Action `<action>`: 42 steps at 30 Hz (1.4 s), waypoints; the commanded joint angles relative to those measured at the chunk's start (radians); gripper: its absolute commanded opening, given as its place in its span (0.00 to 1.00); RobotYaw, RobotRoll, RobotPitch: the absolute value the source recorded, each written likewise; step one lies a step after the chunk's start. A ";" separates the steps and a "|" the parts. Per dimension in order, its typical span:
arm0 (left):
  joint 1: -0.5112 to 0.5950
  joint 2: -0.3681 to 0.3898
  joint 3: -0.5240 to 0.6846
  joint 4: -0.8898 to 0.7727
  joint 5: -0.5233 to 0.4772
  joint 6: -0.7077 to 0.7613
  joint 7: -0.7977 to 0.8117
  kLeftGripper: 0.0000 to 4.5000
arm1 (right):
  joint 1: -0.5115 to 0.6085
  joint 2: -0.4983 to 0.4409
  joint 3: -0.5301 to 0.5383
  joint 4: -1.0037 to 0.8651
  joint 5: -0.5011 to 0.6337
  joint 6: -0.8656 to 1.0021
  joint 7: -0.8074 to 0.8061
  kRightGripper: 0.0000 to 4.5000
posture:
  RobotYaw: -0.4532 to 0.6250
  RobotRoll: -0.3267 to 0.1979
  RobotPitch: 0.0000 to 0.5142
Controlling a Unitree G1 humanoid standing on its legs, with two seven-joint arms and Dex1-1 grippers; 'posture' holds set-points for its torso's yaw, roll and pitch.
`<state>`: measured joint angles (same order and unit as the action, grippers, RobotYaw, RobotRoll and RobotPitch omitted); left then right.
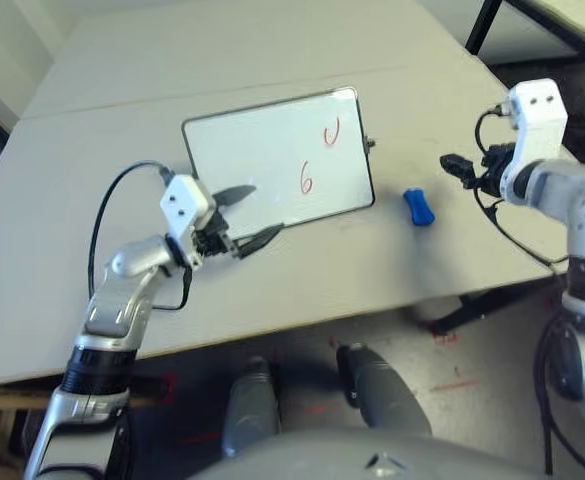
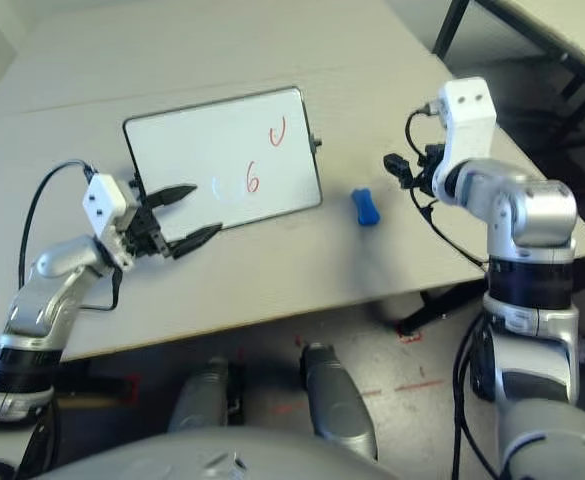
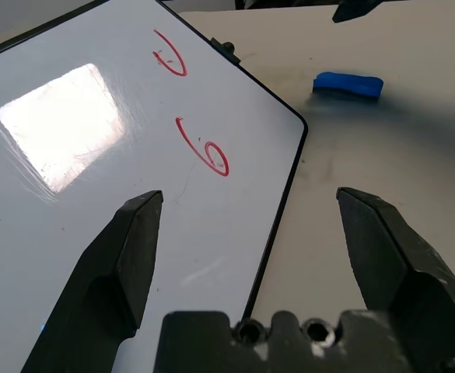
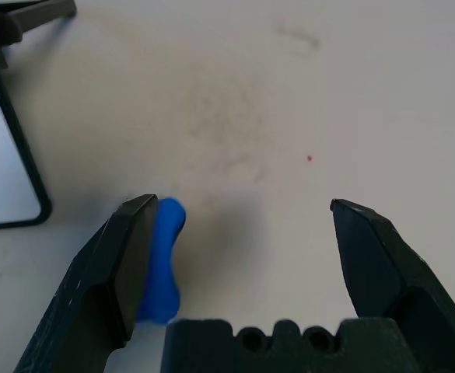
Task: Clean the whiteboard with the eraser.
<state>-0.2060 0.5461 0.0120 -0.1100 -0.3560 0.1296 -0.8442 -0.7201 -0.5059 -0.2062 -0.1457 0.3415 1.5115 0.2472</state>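
Our left pincer [image 2: 185, 219] is wide, with nothing in it. Its two black fingers are up over the near left part of the board [image 1: 272, 150]. Our right pincer [image 4: 246, 206] is wide too, and it has nothing in it. It is over to the right of the eraser [image 1: 419, 207], near the right side of the surface [image 1: 102, 130].

The eraser is blue and fat at both ends, with a thinner middle. It lies on the surface, to the right of the board and apart from it. It sits between the board and our right pincer.

The board is white and shiny, with a thin dark edge. It lies flat on the surface, turned a little. It has two red marks. One looks like a six [image 1: 306, 178], and the other is a hook [image 1: 331, 131] up near the far right corner. A small dark clip [image 1: 370, 143] sticks out from the board's right edge.
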 commanded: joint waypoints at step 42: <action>-0.003 -0.014 -0.035 0.020 0.057 -0.034 -0.003 1.00 | 0.120 0.109 0.146 0.054 -0.080 -0.039 -0.053 0.29 | 0.21 0.62 0.26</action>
<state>-0.2124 0.5240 -0.0190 -0.1025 -0.3117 0.0978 -0.8411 -0.6210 -0.3940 -0.0967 -0.0949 0.2508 1.4743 0.1702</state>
